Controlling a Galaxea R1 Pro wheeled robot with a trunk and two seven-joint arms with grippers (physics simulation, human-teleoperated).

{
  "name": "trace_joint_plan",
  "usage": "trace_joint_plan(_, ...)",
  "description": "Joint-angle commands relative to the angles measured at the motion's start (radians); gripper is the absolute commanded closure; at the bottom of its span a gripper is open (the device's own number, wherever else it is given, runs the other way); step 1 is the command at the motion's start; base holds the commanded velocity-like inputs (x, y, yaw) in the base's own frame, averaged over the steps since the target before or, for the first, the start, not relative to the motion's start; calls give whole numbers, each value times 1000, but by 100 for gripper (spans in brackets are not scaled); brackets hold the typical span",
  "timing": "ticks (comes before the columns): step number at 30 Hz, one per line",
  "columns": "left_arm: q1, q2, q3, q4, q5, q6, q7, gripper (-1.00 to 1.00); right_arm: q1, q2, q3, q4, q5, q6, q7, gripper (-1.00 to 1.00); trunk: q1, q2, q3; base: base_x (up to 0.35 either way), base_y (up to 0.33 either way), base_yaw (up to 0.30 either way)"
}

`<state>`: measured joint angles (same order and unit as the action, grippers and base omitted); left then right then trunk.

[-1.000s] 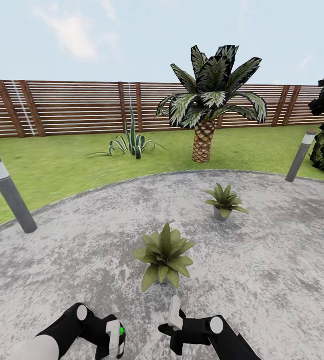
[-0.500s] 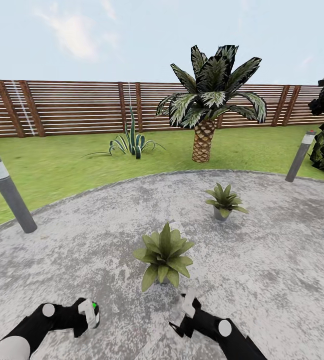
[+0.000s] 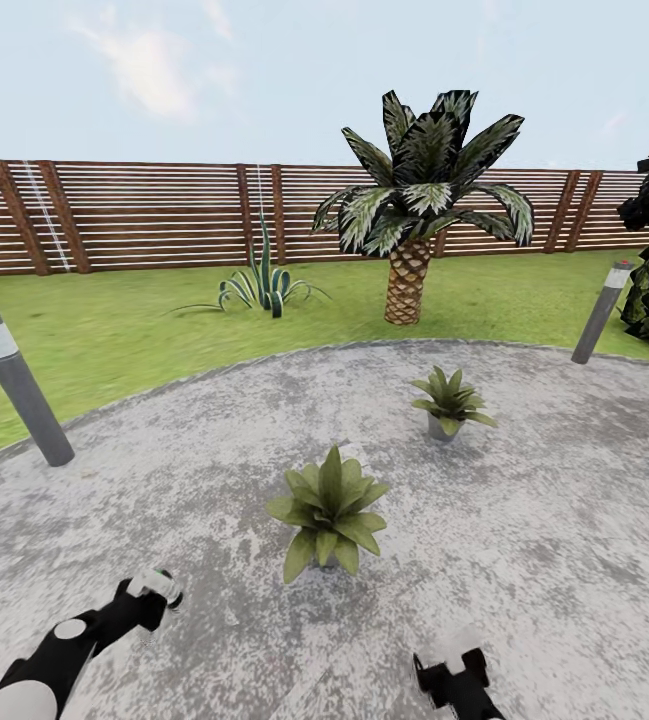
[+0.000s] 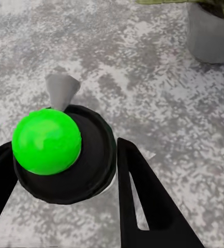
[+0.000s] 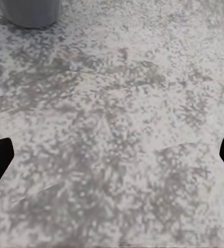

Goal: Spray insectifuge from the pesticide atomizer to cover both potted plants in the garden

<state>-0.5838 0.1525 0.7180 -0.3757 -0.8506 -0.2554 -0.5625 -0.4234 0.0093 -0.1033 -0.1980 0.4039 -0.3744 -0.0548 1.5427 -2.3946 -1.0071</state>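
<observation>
This is a garden with a round grey stone patio (image 3: 524, 560), green grass and a brown wooden fence (image 3: 144, 215) at the back.

The left gripper (image 3: 152, 590) hangs low over the patio, on the left of the near potted plant with pointed green leaves (image 3: 329, 505). Its two black fingers (image 4: 143, 206) sit on both sides of a pale spray bottle with a dark round top, a bright green ball on it and a pale grey nozzle (image 4: 86, 165). They seem to be pinching it. The nozzle points at the stone, not yet at the leaves.

The right gripper (image 3: 452, 655) is low too, on the right of the near plant. Its fingers are spread wide with nothing between them.

The step now looks like spraying the near plant. To do it well, the left gripper should turn the nozzle toward the leaves and lift the spray bottle above them, so the spray falls on the whole plant. It should hold tight, since a round bottle can slip or twist. The right gripper should keep out of the way.

The near plant grows in a small grey pot (image 4: 210, 36). Behind the near plant and a bit to the right stands the second potted plant (image 3: 451, 395) in its own grey pot (image 3: 442, 428). Both pots stand upright. I cannot see how much liquid is in the spray bottle.
</observation>
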Motion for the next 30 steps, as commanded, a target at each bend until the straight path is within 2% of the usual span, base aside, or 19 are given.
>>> trace_joint_plan(1, -1, -2, 9, 0, 14, 7, 26, 100, 0, -8, -20, 4, -38, -7, -5, -100, 0, 0, -1, 0, 0, 0)
trace_joint_plan(4, -1, -10, 8, 1, 74, 44, 122, 100, 1, -51, -42, 11, -195, -11, -8, -100, 0, 0, -1, 0, 0, 0)
trace_joint_plan(5, -1, -14, 7, 1, 78, 49, 130, 100, 1, -58, -44, 13, -212, -11, -8, -100, 0, 0, -1, 0, 0, 0)
trace_joint_plan(7, -4, -40, -1, 0, 82, 110, 152, 100, 1, -88, -47, 28, -260, -11, -8, -100, 0, 0, -1, 0, 0, 0)
trace_joint_plan(9, -7, -67, -6, -1, 81, 222, 157, 100, 2, -102, -48, 47, -277, -11, -8, -100, 0, 0, -1, 0, 0, 0)
trace_joint_plan(11, -9, -79, -11, -1, 81, 296, 157, 100, 2, -106, -48, 54, -282, -11, -8, -100, 0, 0, -1, 0, 0, 0)
trace_joint_plan(15, -11, -97, -45, -3, 79, 355, 157, 100, 2, -107, -50, 56, -285, -11, -8, -100, 0, 0, -1, 0, 0, 0)
trace_joint_plan(16, -11, -100, -68, -3, 79, 362, 156, 100, 2, -107, -50, 57, -286, -11, -7, -100, 0, 0, -1, 0, 0, 0)
trace_joint_plan(17, -12, -106, -147, -7, 80, 421, 156, 100, 2, -108, -50, 59, -286, -11, -6, -100, 0, 0, -1, 0, 0, 0)
trace_joint_plan(18, -12, -108, -170, -10, 81, 451, 155, 100, 2, -109, -50, 60, -286, -11, -7, -100, 0, 0, -1, 0, 0, 0)
trace_joint_plan(20, -12, -111, -185, -11, 82, 473, 155, 100, 2, -110, -50, 62, -286, -12, -8, -100, 0, 0, -1, 0, 0, 0)
trace_joint_plan(21, -14, -119, -200, -13, 82, 492, 134, 100, 2, -112, -50, 64, -286, -13, -10, -100, 0, 0, -1, 0, 0, 0)
trace_joint_plan(23, -16, -121, -202, -14, 81, 529, 88, 100, 2, -111, -51, 65, -286, -14, -38, -100, 0, 0, -1, 0, 0, 0)
trace_joint_plan(25, -18, -123, -207, -22, 79, 593, 30, 100, 2, -109, -51, 66, -287, -13, -120, -100, 0, 0, -1, 0, 0, 0)
trace_joint_plan(26, -31, -128, -260, -68, 79, 672, -9, 100, 3, -101, -51, 72, -287, -11, -185, -100, 0, 0, -1, 0, 0, 0)
trace_joint_plan(27, -34, -130, -294, -85, 80, 714, -14, 100, 3, -99, -50, 85, -288, -11, -190, -100, 0, 0, -1, 0, 0, 0)
trace_joint_plan(28, -37, -145, -361, -117, 81, 794, -18, 100, 3, -92, -50, 109, -289, -11, -195, -100, 0, 0, -1, 0, 0, 0)
trace_joint_plan(29, -40, -155, -389, -128, 82, 822, -21, 100, 3, -84, -50, 117, -289, -11, -196, -100, 0, 0, -1, 0, 0, 0)
trace_joint_plan(30, -42, -165, -398, -136, 84, 835, -22, 100, 3, -81, -50, 119, -289, -11, -196, -100, 0, 0, -1, 0, 0, 0)
